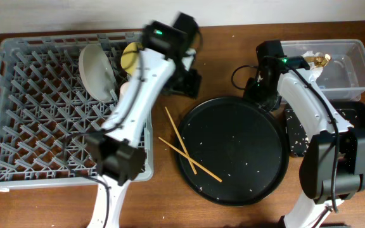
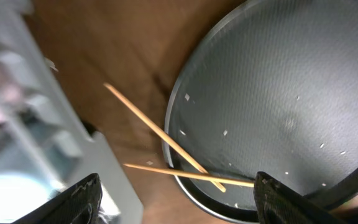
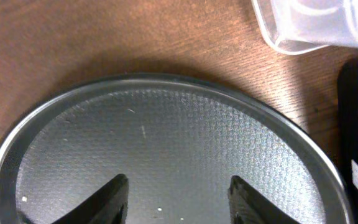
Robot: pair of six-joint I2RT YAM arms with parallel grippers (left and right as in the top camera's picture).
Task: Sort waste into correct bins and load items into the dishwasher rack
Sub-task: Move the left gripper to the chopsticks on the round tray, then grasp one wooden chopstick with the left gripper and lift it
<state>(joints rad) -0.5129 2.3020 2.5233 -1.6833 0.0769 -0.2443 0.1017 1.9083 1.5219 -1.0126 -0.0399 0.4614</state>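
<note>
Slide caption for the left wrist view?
Open left gripper over two crossed wooden chopsticks lying across the rim of the round black tray.

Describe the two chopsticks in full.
The two chopsticks are thin, straight, pale wooden sticks lying crossed in an X. Seen from overhead, they cross near the left rim of the round black tray. Their upper-left ends rest on the brown wooden table, and the lower-right ends lie inside the crumb-flecked tray. Nothing grips them.
</note>
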